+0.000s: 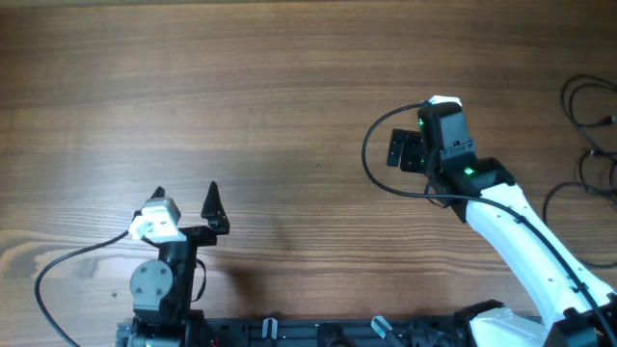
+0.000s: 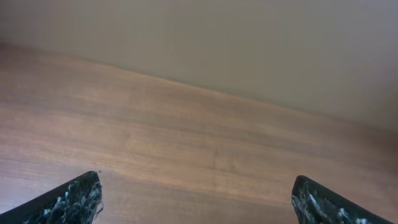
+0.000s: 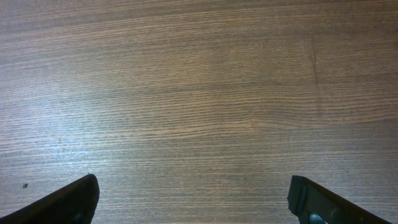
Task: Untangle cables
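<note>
The cables [image 1: 571, 108] are thin black cords lying in loose loops at the far right edge of the wooden table [image 1: 289, 87], partly cut off by the frame. They appear only in the overhead view. My right gripper [image 1: 409, 150] is open and empty over bare wood, well to the left of the cables. The right wrist view shows its two jaws [image 3: 193, 190] wide apart with only wood between them. My left gripper [image 1: 185, 191] is open and empty at the front left, far from the cables. Its jaws [image 2: 196, 190] are wide apart in the left wrist view.
A thicker black wire [image 1: 368, 154] belonging to the right arm loops out to the left of that gripper. Another arm wire [image 1: 58, 265] curves at the front left. The arm bases stand along the front edge [image 1: 318, 333].
</note>
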`<control>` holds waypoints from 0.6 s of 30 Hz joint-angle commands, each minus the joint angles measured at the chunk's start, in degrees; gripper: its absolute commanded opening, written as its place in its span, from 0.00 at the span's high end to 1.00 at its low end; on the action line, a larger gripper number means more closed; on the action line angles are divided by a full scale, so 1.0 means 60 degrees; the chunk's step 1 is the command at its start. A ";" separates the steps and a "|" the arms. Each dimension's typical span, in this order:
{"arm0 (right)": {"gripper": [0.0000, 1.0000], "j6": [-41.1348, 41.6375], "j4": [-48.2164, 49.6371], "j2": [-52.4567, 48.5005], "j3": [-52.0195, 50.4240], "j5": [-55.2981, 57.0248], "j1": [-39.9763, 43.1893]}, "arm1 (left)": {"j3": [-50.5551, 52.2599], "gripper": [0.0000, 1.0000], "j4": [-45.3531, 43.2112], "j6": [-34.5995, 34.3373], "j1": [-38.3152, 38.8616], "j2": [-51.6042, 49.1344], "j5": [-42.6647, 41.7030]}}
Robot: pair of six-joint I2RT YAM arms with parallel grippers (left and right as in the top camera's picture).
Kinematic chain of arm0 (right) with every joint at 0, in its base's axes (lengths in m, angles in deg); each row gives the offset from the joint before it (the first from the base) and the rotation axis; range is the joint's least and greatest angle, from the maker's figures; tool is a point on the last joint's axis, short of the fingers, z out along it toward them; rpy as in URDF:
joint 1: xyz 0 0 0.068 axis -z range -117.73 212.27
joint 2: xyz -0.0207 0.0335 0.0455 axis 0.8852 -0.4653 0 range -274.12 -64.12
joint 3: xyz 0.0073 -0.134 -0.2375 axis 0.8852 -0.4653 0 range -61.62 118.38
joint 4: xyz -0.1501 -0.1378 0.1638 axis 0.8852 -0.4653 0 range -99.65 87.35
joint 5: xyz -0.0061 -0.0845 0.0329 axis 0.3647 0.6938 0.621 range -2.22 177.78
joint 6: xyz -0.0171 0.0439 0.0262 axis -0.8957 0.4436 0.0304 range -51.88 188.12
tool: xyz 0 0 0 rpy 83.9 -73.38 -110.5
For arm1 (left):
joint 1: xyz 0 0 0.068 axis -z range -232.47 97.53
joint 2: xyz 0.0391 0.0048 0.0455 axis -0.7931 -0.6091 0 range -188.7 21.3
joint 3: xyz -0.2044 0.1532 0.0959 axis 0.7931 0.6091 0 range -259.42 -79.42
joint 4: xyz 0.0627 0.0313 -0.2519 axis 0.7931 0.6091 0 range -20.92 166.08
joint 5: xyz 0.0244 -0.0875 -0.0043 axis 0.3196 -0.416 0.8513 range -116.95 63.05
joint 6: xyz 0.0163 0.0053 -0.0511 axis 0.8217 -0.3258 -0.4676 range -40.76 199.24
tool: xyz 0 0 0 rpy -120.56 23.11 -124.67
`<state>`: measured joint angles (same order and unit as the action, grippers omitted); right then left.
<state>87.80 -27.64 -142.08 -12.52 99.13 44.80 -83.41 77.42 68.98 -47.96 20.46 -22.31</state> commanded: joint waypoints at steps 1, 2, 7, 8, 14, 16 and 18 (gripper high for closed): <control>0.00 0.0033 0.0025 0.0007 -0.0018 -0.0124 -0.0029 | 0.0506 0.00 -0.0922 -0.0168 -0.0157 0.0113 -0.0095; 0.00 0.0036 0.0025 0.0007 -0.0018 -0.0124 -0.0033 | 0.0612 0.00 -0.0980 -0.0244 -0.0157 0.0113 -0.0193; 0.00 0.0033 0.0025 0.0007 -0.0018 -0.0124 -0.0033 | 0.0612 0.00 -0.0783 -0.0331 -0.0157 0.0113 -0.0153; 0.00 0.0033 0.0025 0.0007 -0.0018 -0.0124 -0.0029 | 0.0612 0.00 -0.0739 -0.0331 -0.0157 0.0113 -0.0222; 0.00 0.0033 0.0025 0.0011 -0.0018 -0.0124 -0.0033 | 0.0612 0.00 -0.0692 -0.0328 -0.0157 0.0113 -0.0433; 0.00 0.0033 0.0025 0.0007 -0.0018 -0.0124 -0.0033 | 0.0612 0.00 -0.0703 0.0095 -0.0157 0.0113 -0.0339; 0.00 0.0036 0.0025 0.0007 -0.0018 -0.0124 -0.0029 | 0.0612 0.00 -0.0703 0.0718 -0.0157 0.0113 -0.0339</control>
<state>87.80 -27.64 -142.08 -12.52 99.13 44.80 -80.13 73.16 68.41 -48.46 20.52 -24.01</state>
